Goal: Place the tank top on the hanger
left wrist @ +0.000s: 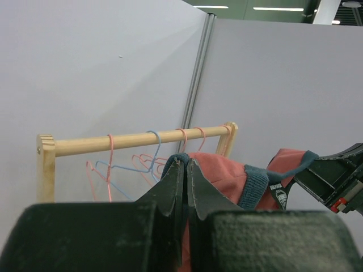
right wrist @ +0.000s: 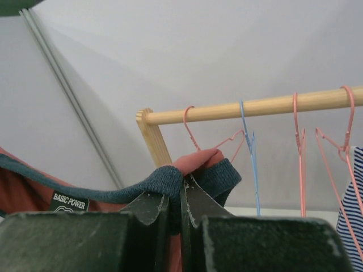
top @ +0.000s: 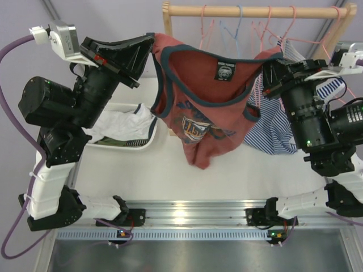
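Pinching the tank top (top: 187, 79) by its shoulders — left gripper (left wrist: 184, 167) and right gripper (right wrist: 182, 180) clamped tight

Pink hangers (right wrist: 294, 116): 4
Blue hanger (right wrist: 245, 127): 1
Red top (top: 198, 85): 1
Striped top (top: 272, 136): 1
Arms (top: 68, 107) (top: 317, 122): 2
Rail (top: 255, 10): 1

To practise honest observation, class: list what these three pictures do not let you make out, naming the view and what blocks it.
Top view: lower parts of the pink hangers sit behind the tank top.
Top view: the chest print is creased, unreadable.
Wrist views: the shirt's body is cut off below the left gripper and right gripper.
Top view: the right arm covers part of the striped top.
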